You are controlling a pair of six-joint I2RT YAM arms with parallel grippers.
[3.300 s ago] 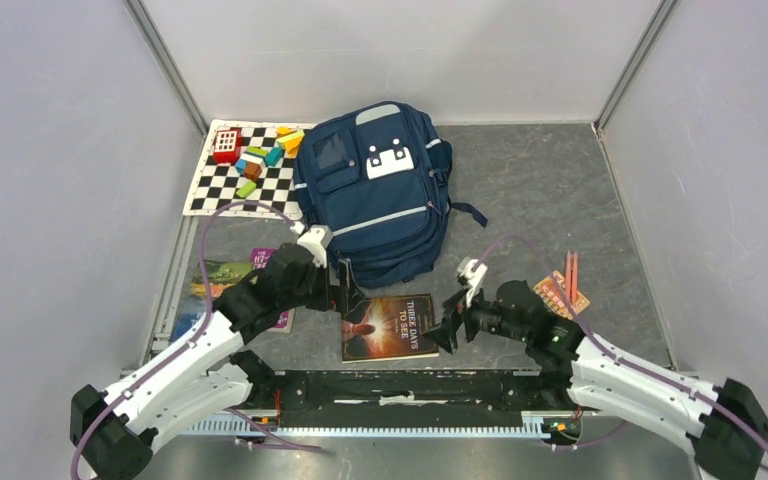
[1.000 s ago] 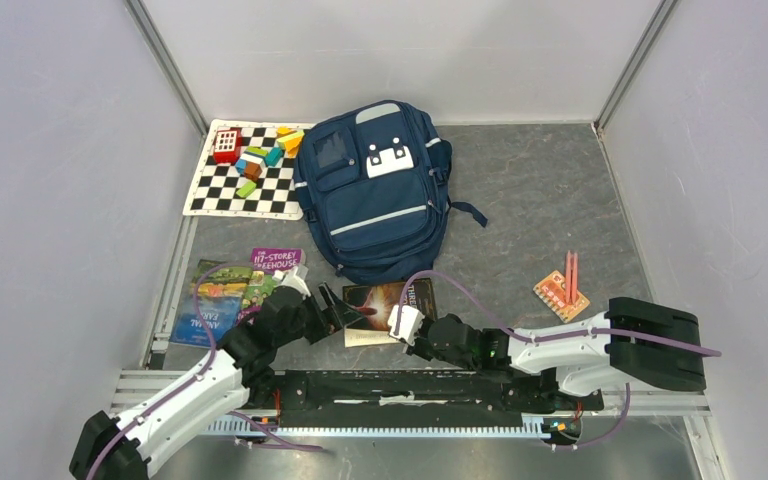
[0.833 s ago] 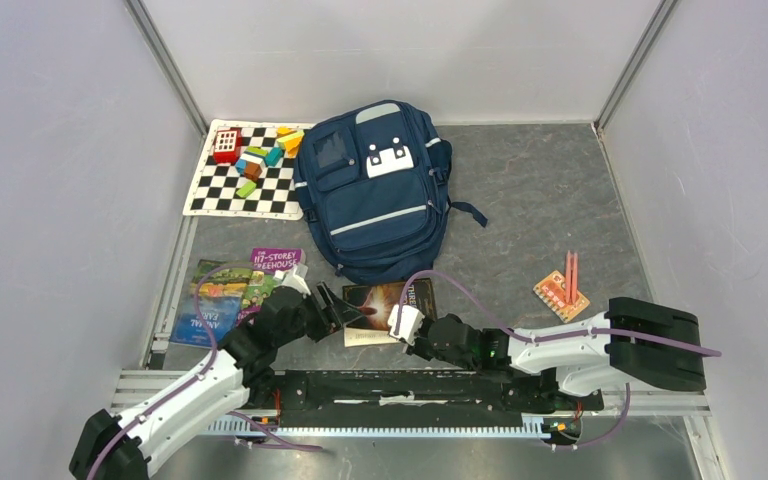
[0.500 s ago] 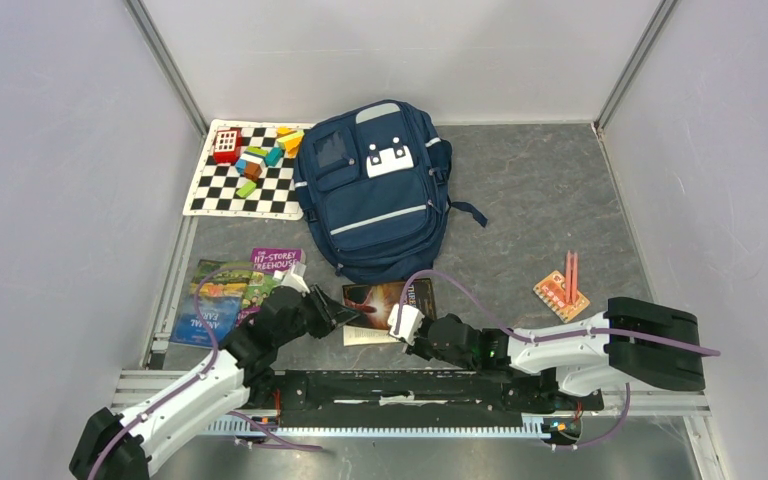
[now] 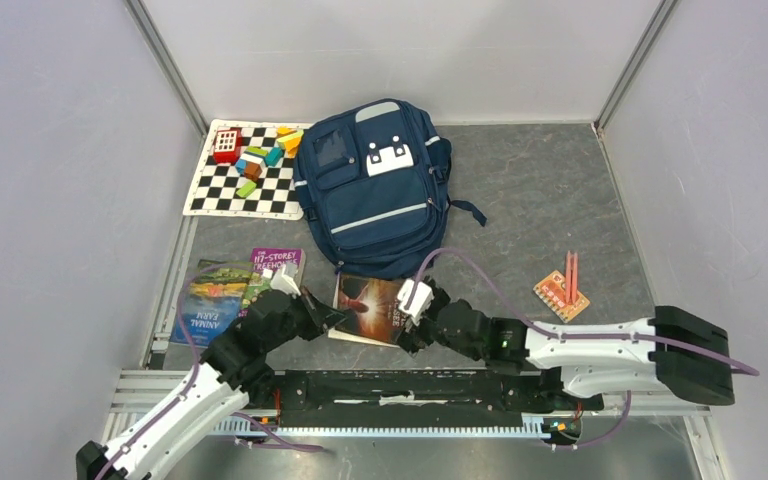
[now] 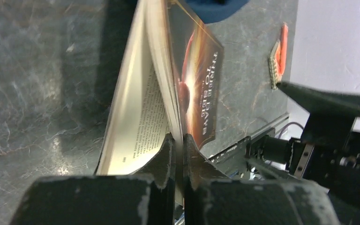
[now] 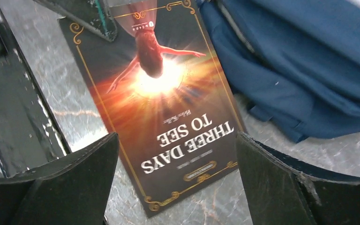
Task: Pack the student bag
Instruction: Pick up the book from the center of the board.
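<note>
The student bag (image 5: 375, 195), navy with grey stripes, lies flat at the back centre. Its lower edge shows in the right wrist view (image 7: 309, 61). Just in front of it is a dark paperback book, "Three Days to See" (image 5: 365, 305). My left gripper (image 5: 332, 315) is shut on the book's near-left edge. In the left wrist view the fingers (image 6: 178, 145) pinch the cover and some pages of the book (image 6: 197, 79), which splays open with a text page showing. My right gripper (image 5: 407, 320) hovers open over the book's right side, its fingers (image 7: 176, 140) wide apart above the cover (image 7: 164, 103).
A chequered mat (image 5: 210, 190) with coloured blocks lies at the back left. Two picture books (image 5: 235, 290) lie left of my left arm. A pink and orange item (image 5: 562, 290) sits at the right. The metal rail (image 5: 390, 385) runs along the near edge.
My left gripper closed on the book's edge. My right gripper let go, opened wide and moved sideways. The book shifted towards the bag and now sits tilted.
</note>
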